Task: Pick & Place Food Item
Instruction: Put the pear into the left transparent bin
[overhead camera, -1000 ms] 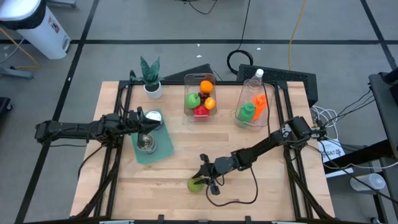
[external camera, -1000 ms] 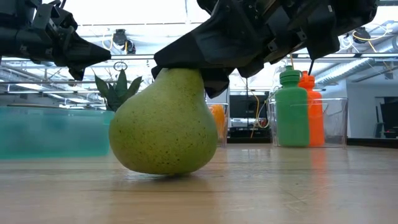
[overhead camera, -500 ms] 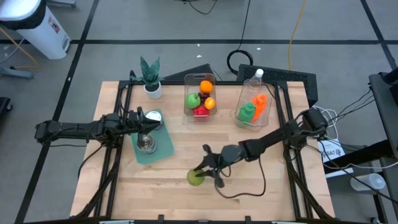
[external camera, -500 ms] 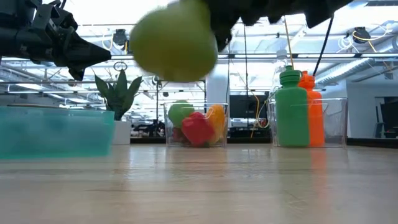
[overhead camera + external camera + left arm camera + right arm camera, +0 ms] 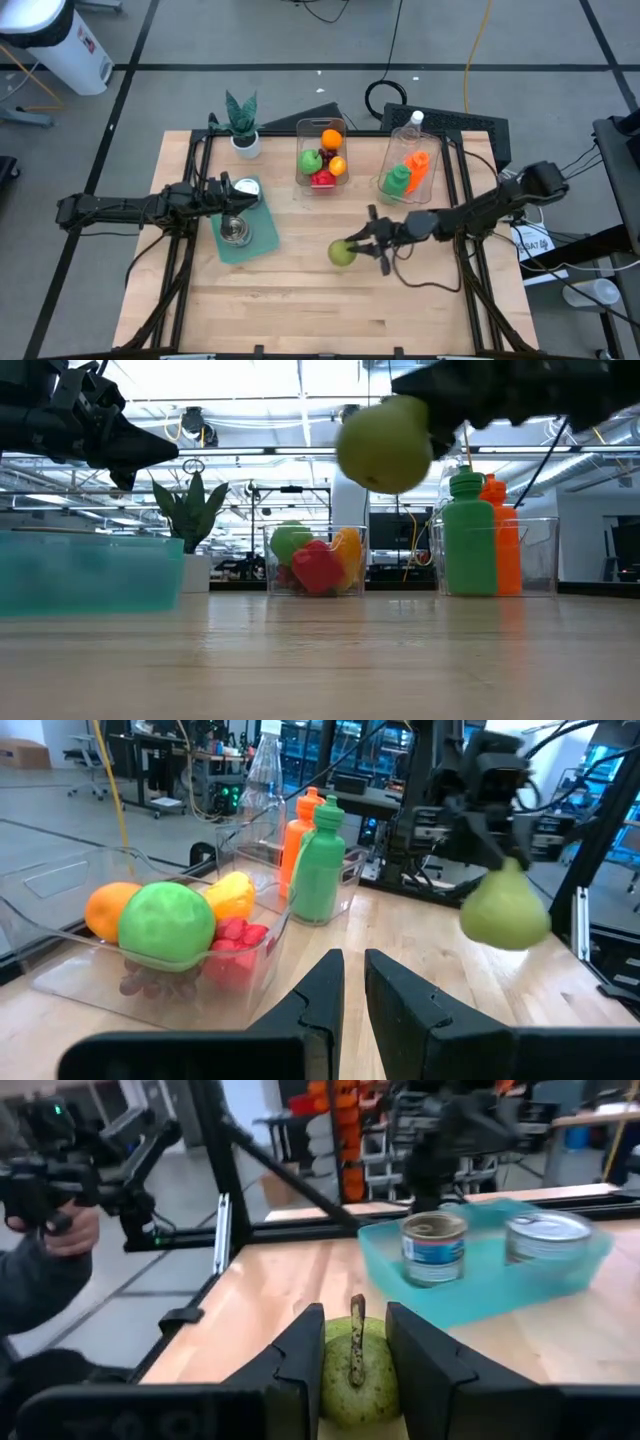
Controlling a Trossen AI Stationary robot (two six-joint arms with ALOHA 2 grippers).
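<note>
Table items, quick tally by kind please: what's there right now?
Pear, held in the air by the right gripper: 1
Fruit pieces in clear bin: 5
Bottles in clear bin: 3
Cans in teal tray: 2
Potted plant: 1
Total: 12

Pale wooden table, planked. Near the far edge: potted plant toward the left corner, clear bin of fruit at the middle, clear bin of bottles toward the right. Teal tray with two cans by the left edge.
</note>
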